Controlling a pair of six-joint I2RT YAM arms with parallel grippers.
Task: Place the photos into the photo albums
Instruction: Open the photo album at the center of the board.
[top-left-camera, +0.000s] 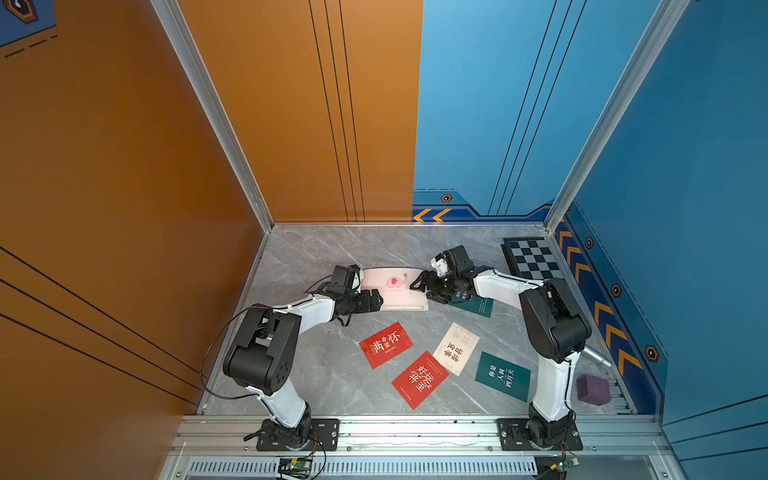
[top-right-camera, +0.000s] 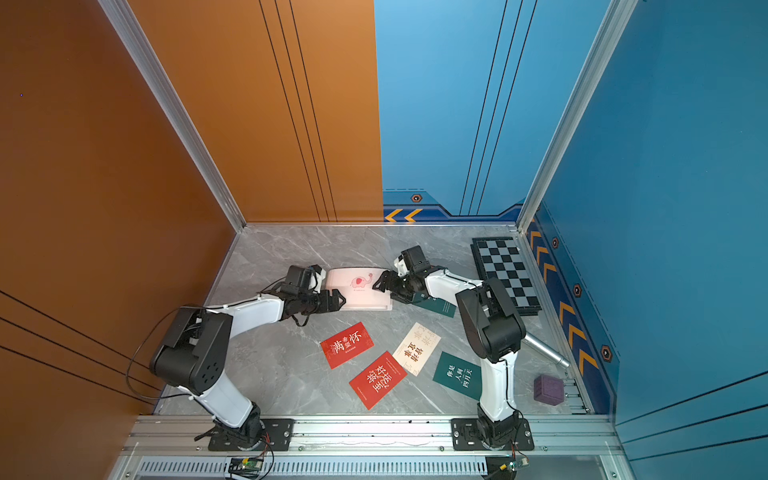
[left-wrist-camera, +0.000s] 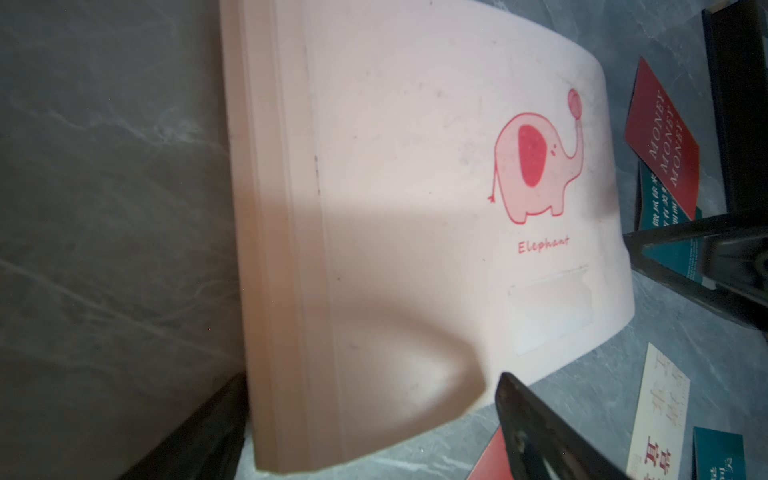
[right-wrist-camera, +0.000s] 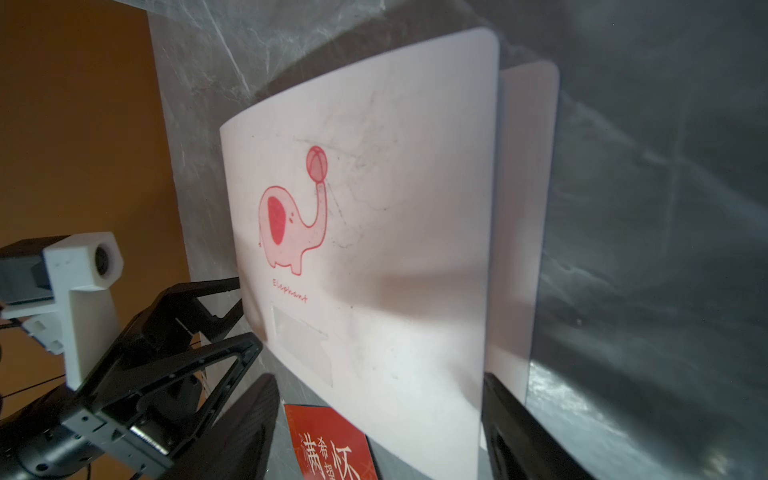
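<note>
1. Five photos lie loose on the tabletop (top-left-camera: 316, 257) nearest my bases. Two red photos (top-left-camera: 386, 345), a cream photo (top-left-camera: 456, 348) and a green photo (top-left-camera: 503, 376) cluster near-right. A second green photo (top-left-camera: 480, 306) sits farther back, half under my right arm. A sixth, the MONEY photo (left-wrist-camera: 663, 137), shows only in the left wrist view, lying partly on a green one.
2. Beyond them the photo album (top-left-camera: 395, 289) lies closed with its elephant cover up. Its long axis runs left to right between my two pincers.
3. My left pincer (top-left-camera: 377, 301) stands wide at the album's near-left corner, by the spine, and grips nothing.
4. My right pincer (top-left-camera: 422, 289) also stands wide and empty. It is at the album's right end, where the cover's free edge bows up off the pages.
5. I judge that the opening edge faces my right pincer. That arm is better placed to lift the cover while the left steadies the spine. All six photos lie outside the album.
</note>
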